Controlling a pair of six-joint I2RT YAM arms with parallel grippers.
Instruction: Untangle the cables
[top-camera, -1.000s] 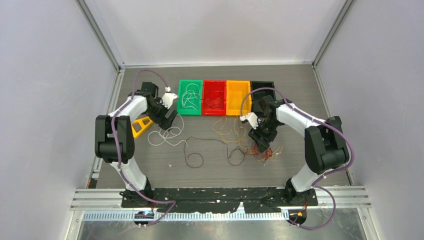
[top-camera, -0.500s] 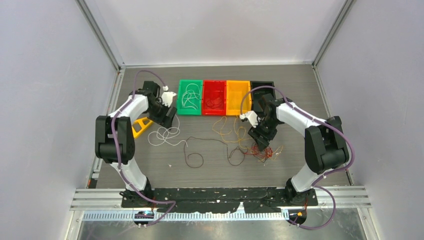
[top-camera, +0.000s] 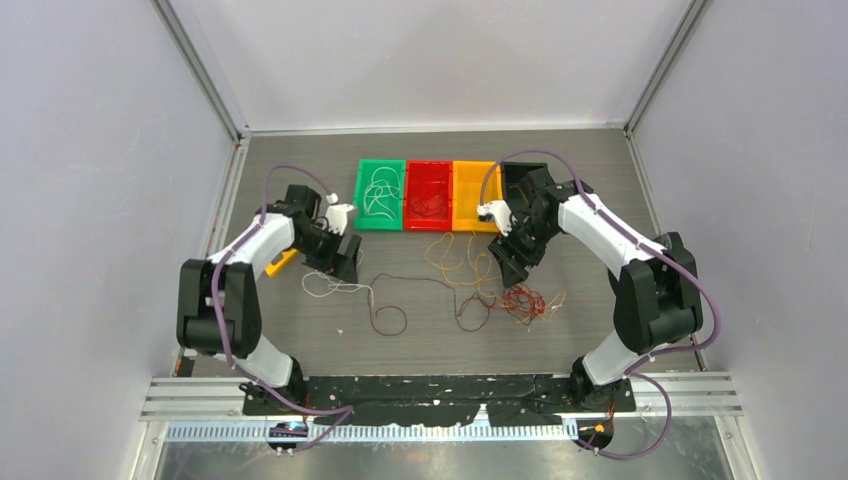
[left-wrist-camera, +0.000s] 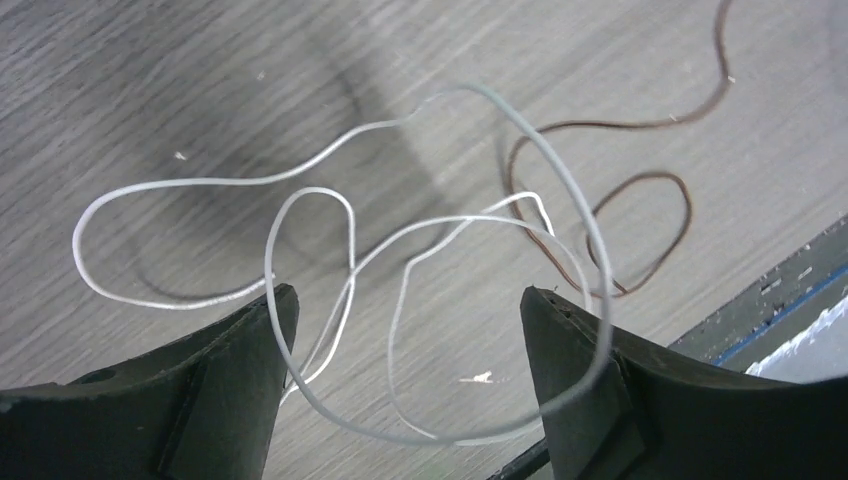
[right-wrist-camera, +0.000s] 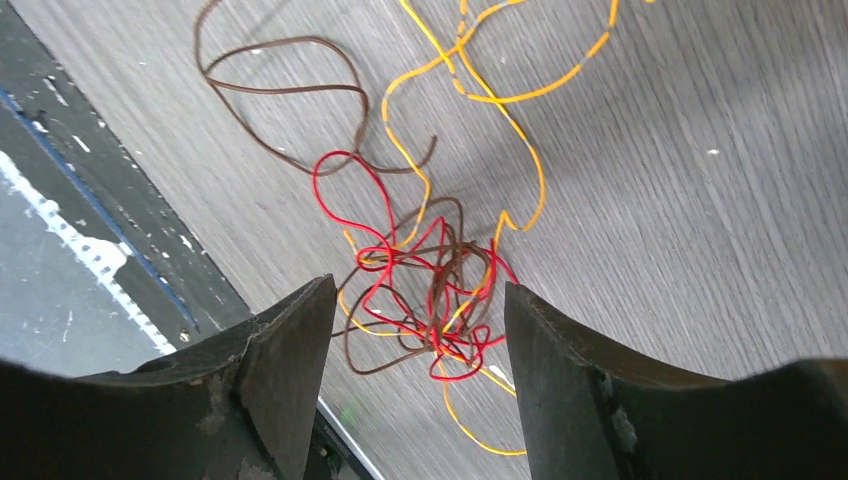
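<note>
From above, a few cables already lie in the green tray and the red tray, but most still sprawl on the desk in front of the row of trays.

Left wrist: the left claw gapes around a loose white cable.

Right wrist: the right claw stands open over a red, brown and orange knot — plenty left.

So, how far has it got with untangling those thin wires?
Partway. Whitish wires already lie in the green bin, dark wires in the red bin. Nothing is gripped now: the left gripper hangs open over a white wire, the right gripper over a red-brown-orange knot. That knot, the white wire and a loose brown wire are left.
</note>
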